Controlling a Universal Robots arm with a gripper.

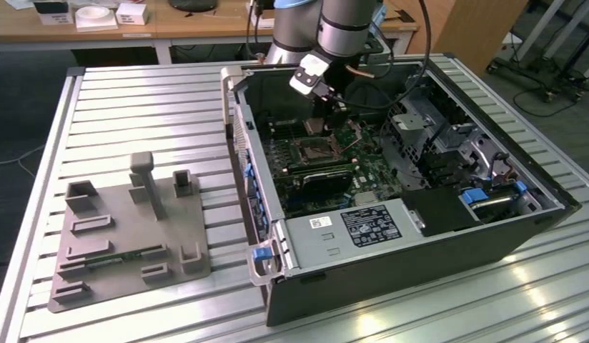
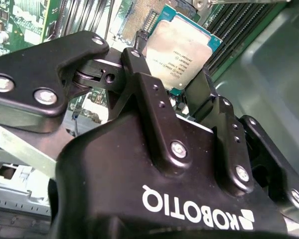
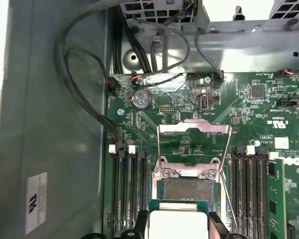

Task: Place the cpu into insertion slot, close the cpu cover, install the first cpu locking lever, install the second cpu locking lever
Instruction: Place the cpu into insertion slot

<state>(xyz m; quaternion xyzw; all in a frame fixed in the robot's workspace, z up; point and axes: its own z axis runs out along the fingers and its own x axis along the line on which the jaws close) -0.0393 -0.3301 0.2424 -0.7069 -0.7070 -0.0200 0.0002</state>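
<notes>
Inside the computer case (image 1: 371,293), close to the uncovered insertion slot (image 3: 187,191) with its cpu cover (image 3: 217,128) raised, the cpu (image 2: 182,47), judged light, stiff and fragile, is gripped by opposite edges between part-open fingers (image 2: 149,94).

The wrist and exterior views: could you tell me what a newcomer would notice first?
The silvery cpu, clamped in the black gripper, stands out first in the second wrist view. In the first wrist view it hangs near the insertion slot, whose cpu cover stands open. In the exterior view the arm reaches into an open computer case.
</notes>
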